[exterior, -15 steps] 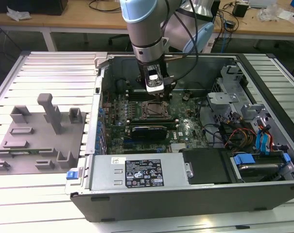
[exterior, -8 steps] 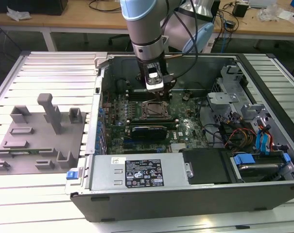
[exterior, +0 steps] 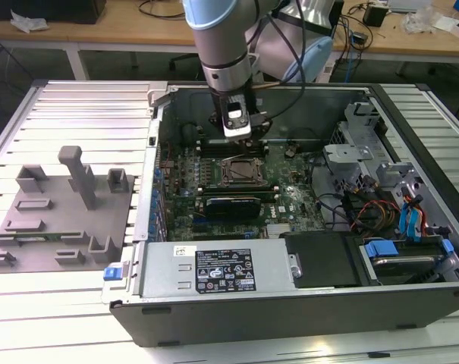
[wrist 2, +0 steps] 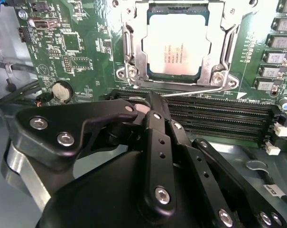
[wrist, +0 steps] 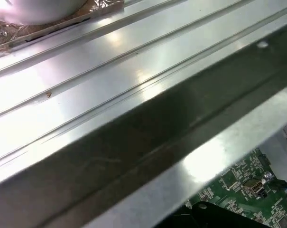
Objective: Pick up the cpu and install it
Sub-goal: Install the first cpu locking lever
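One cpu (wrist 2: 179, 45) sits in the socket (wrist 2: 134, 52) on the board (wrist 2: 81, 42), frame open around it; the second wrist view cuts off the socket's far edge. Hand (wrist 2: 145, 110) over the four memory slots (wrist 2: 219, 121) just beside the socket, fingers (wrist 2: 155, 133) closed together, holding nothing. In the exterior view the hand (exterior: 237, 135) hides part of the slots. One grey fixture (exterior: 62, 212) on the counter (exterior: 77, 106).

Second wrist view: hand (wrist 2: 150, 111) linkage blocks the lower motherboard (wrist 2: 81, 47); fingertips sit pressed together, nothing visible between them. Socket frame (wrist 2: 179, 45) cut off at the picture's top edge. Print on cpu (wrist 2: 178, 45) too small to read. First wrist view: case wall (wrist: 134, 142) hides most of the board.
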You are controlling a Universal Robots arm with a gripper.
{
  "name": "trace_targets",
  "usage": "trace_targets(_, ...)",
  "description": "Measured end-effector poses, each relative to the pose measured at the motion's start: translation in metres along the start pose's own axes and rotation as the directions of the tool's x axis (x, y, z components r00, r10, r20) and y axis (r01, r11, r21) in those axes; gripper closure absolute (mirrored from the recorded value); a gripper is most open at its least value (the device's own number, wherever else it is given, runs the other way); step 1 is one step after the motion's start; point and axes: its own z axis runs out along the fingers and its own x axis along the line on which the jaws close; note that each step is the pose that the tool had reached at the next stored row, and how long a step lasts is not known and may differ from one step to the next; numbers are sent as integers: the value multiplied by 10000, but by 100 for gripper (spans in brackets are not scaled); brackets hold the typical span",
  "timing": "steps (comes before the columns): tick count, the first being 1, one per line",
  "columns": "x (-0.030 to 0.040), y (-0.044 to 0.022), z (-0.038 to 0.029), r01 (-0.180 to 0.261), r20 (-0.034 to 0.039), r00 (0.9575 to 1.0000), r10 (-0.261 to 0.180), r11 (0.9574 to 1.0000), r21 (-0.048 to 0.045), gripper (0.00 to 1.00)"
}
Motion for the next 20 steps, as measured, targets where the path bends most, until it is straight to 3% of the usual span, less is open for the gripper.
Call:
trace_targets(6, 9, -1, 10, 3, 25, 10000, -3, 10000, -10, 89)
trace_targets(20, 2, -58, 90, 41, 103, 9999, -42, 9999, 116, 89)
